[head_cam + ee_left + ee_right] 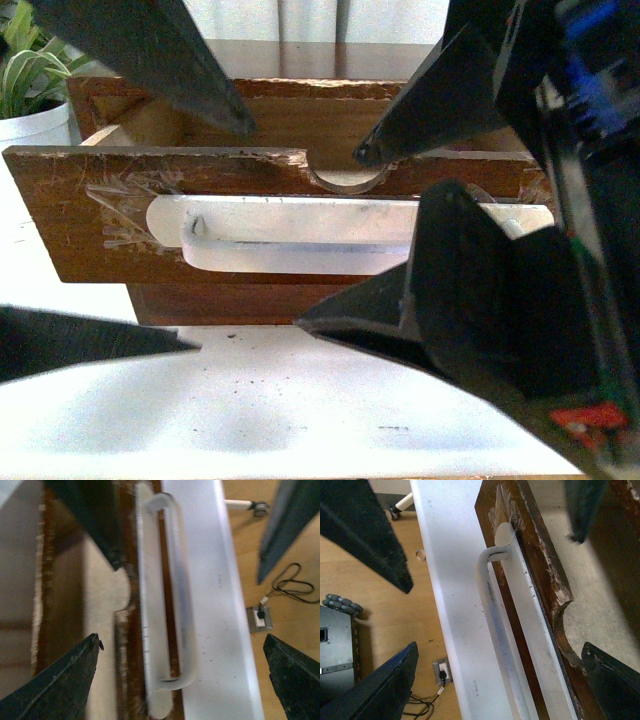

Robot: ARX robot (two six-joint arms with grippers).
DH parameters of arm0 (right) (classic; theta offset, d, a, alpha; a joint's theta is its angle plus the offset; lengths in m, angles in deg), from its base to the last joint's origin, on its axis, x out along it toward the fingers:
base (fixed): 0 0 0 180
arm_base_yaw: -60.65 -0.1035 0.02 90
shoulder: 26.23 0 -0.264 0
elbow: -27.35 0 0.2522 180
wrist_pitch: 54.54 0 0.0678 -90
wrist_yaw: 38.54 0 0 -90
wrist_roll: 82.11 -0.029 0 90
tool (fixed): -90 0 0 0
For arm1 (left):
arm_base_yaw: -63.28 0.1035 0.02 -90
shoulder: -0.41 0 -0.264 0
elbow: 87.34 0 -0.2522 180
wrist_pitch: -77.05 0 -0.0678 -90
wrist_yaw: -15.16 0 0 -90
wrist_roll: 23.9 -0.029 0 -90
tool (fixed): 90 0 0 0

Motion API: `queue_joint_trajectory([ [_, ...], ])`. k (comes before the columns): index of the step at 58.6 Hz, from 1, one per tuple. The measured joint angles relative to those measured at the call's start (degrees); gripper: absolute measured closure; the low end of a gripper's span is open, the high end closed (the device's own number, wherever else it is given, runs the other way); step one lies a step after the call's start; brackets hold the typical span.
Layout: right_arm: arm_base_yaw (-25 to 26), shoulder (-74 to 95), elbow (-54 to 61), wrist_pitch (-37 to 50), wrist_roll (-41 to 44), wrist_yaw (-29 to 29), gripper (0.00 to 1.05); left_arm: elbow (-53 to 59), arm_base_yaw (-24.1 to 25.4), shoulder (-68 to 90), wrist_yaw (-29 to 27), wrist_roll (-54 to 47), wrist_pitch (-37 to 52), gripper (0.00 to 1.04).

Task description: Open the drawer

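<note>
The dark brown drawer (80, 200) has a long white handle (300, 255) taped to its front and a semicircular notch (348, 178) in its rim. It stands pulled forward of the wooden cabinet (300, 95). My left gripper (220, 235) is open and straddles the drawer front near the handle's left part. My right gripper (330, 238) is open and straddles it further right. In the left wrist view the handle (172, 570) runs between the spread fingers of the left gripper (182, 640). In the right wrist view the handle (492, 610) lies between the fingers of the right gripper (500, 650).
The cabinet sits on a white table (300, 400). A plant in a white pot (30, 90) stands at the back left. Below the table edge is a wooden floor with a socket and cable (260, 617) and a dark box (335, 630).
</note>
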Motion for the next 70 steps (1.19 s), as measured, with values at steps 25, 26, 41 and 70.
queue_joint_trajectory([
  [25, 4.17, -12.07, 11.5, 17.22, -8.92, -1.92, 0.09, 11.87, 6.62, -9.55, -1.07, 19.04, 28.04, 0.06],
  [26, 4.7, -12.83, 12.44, 18.18, -9.46, -2.03, 0.09, 12.85, 7.26, -10.05, -1.07, 19.82, 29.59, 0.06],
  [41, 10.69, -24.3, 24.28, 27.23, -19.21, -4.33, 0.09, 23.76, 15.65, -16.44, -4.07, 30.53, 41.48, 0.06],
  [70, 14.01, -48.5, 41.46, 25.07, -33.33, -15.96, 0.09, 40.85, 40.15, -33.81, -4.98, 62.16, 40.87, 0.06],
])
